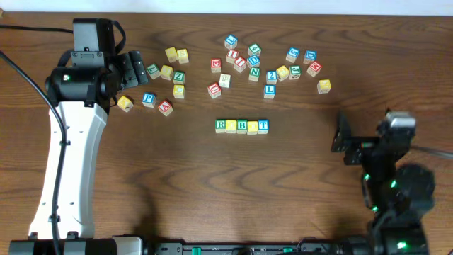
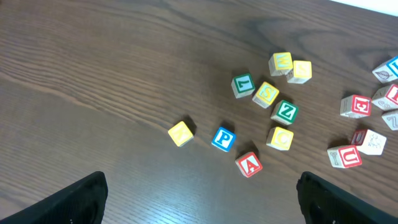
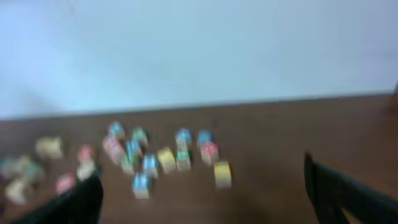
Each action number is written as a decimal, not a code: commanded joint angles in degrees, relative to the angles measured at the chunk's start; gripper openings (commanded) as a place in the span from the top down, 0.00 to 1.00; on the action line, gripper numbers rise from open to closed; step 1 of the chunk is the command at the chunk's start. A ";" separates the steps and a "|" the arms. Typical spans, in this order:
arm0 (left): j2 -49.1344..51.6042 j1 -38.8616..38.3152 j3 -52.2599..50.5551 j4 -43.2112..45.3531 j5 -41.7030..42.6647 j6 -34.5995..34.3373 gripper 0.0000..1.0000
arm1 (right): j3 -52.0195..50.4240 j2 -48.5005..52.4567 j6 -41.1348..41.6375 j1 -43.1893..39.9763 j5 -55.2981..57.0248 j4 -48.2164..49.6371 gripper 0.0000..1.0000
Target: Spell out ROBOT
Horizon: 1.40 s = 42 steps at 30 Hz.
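The row (image 1: 242, 127) sits mid-table, five cubes side by side and touching: R (image 1: 221, 126), B (image 1: 242, 126) and T (image 1: 263, 126), with the yellow cubes (image 1: 231, 127) slotted between them. The yellow tops are too small to read from overhead, but the order looks right, so the word seems done or very nearly.

The left pincer (image 2: 200, 183) is wide apart and holding nothing. It hangs over the loose cubes (image 1: 173, 74) toward the far left corner of the table (image 1: 177, 184), well away from the row. The wrist view shows P (image 2: 222, 139) and A (image 2: 249, 163) just ahead of its fingers.

The right pincer (image 3: 200, 183) is also spread wide and empty, out near the right edge and roughly level with the row but well clear of T. Its wrist view is blurred.

These look like light, stiff wooden blocks with flat faces, so they should grip easily and nudge just as easily. Packed this tightly, only the near and far faces of each cube are free to pinch. One careless finger could skew the whole line.
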 commanded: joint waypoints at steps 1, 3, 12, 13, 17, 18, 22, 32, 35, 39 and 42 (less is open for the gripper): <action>0.07 0.26 0.46 -0.02 -0.52 0.59 0.04 | -13.18 -8.48 -1.62 -0.79 -1.99 6.97 0.01; 0.07 0.26 0.46 -0.02 -0.52 0.59 0.04 | -19.34 -12.76 -1.60 -0.79 -1.99 11.19 0.01; 0.07 0.26 0.46 -0.02 -0.52 0.59 0.04 | -31.52 -28.09 -1.77 0.02 -3.43 11.21 0.01; 0.09 0.24 0.46 -0.02 -0.52 0.59 0.04 | -31.52 -28.57 -1.81 0.00 -3.41 10.34 0.01; 0.07 0.26 0.46 -0.02 -0.52 0.59 0.04 | -31.52 -28.55 -1.36 0.02 -3.43 7.17 0.01; 0.07 0.26 0.46 -0.02 -0.52 0.59 0.04 | -31.52 -28.55 -1.36 0.02 -3.45 7.21 0.01; 0.07 0.26 0.46 -0.02 -0.52 0.59 0.04 | -31.52 -28.50 -1.38 0.02 -3.41 7.21 0.01; 0.07 0.26 0.46 -0.02 -0.52 0.59 0.04 | -31.52 -28.48 -1.40 0.02 -3.41 7.21 0.01; 0.09 0.26 0.46 -0.02 -0.52 0.59 0.04 | -31.52 -28.48 -1.38 0.02 -3.41 7.21 0.01; 0.07 0.26 0.46 -0.02 -0.52 0.59 0.04 | -31.52 -28.48 -1.38 0.02 -3.41 7.21 0.01; -0.17 0.26 0.46 -1.81 -0.55 0.59 0.04 | -31.52 -28.48 -1.40 0.02 -3.41 7.21 0.01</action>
